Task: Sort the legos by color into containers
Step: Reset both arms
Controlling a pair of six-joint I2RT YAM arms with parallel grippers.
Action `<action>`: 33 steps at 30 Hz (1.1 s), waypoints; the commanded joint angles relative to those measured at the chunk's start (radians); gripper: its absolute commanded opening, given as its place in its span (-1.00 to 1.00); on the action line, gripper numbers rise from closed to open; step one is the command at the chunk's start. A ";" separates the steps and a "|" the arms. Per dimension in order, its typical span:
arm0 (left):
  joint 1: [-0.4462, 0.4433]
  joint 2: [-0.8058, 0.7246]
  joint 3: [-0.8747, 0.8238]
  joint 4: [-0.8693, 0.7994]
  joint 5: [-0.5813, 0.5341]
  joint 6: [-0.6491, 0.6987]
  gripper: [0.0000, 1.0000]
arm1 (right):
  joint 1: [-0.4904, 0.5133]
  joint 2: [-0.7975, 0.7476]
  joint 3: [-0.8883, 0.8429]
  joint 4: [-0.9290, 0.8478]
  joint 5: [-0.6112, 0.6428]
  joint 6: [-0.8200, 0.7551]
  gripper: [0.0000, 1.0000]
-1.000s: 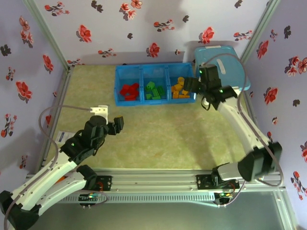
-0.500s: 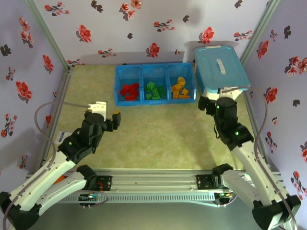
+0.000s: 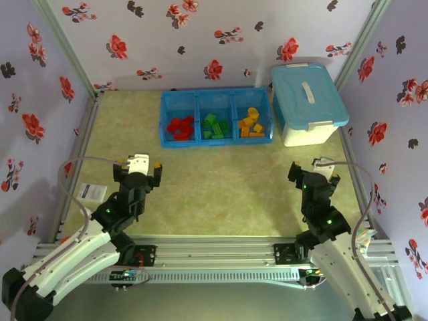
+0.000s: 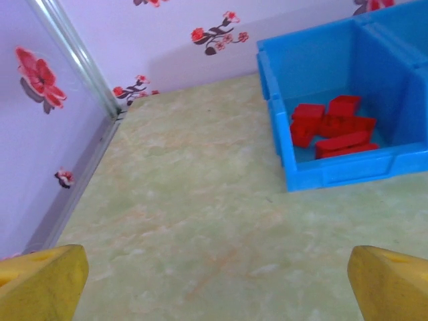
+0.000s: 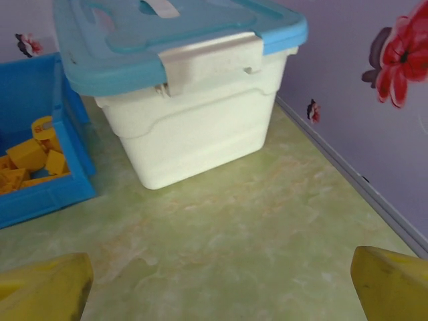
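The legos lie sorted in the three containers of the blue tray (image 3: pixel 215 91) at the back. Red ones (image 3: pixel 180 127) fill the left container, green ones (image 3: pixel 214 126) the middle, orange ones (image 3: pixel 251 124) the right. My left gripper (image 3: pixel 138 166) hovers well above the mat at the near left, open and empty, well short of the tray. In the left wrist view its yellow fingertips (image 4: pixel 40 281) frame bare mat, with the red legos (image 4: pixel 331 127) ahead. My right gripper (image 3: pixel 314 171) stands open and empty at the near right. The right wrist view catches the orange legos (image 5: pixel 30 164) at the left.
A white bin with a light-blue lid (image 3: pixel 307 103) stands right of the tray, close ahead of the right gripper (image 5: pixel 217 287). A small white card (image 3: pixel 90 192) lies by the left rail. Flowered walls and metal frame posts enclose the green mat.
The right arm pulled back toward the near edge. The right gripper left the orange container and swung down to the near right. Both grippers opened wider.
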 commanded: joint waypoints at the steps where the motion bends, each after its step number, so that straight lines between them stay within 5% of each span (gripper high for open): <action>1: 0.008 0.003 -0.058 0.152 -0.142 0.065 0.99 | -0.001 -0.073 -0.059 -0.006 0.055 0.016 0.99; 14: 0.071 0.061 -0.307 0.498 -0.199 0.130 0.99 | -0.002 -0.238 -0.265 0.151 0.103 -0.066 0.99; 20: 0.199 0.122 -0.344 0.674 -0.086 0.138 0.99 | -0.003 -0.183 -0.376 0.490 0.149 -0.168 0.99; 27: 0.357 0.318 -0.333 0.872 0.069 0.106 0.99 | -0.064 0.084 -0.407 0.825 0.113 -0.181 0.99; 33: 0.411 0.568 -0.306 1.139 0.125 0.136 0.99 | -0.150 0.497 -0.347 1.101 0.032 -0.150 0.99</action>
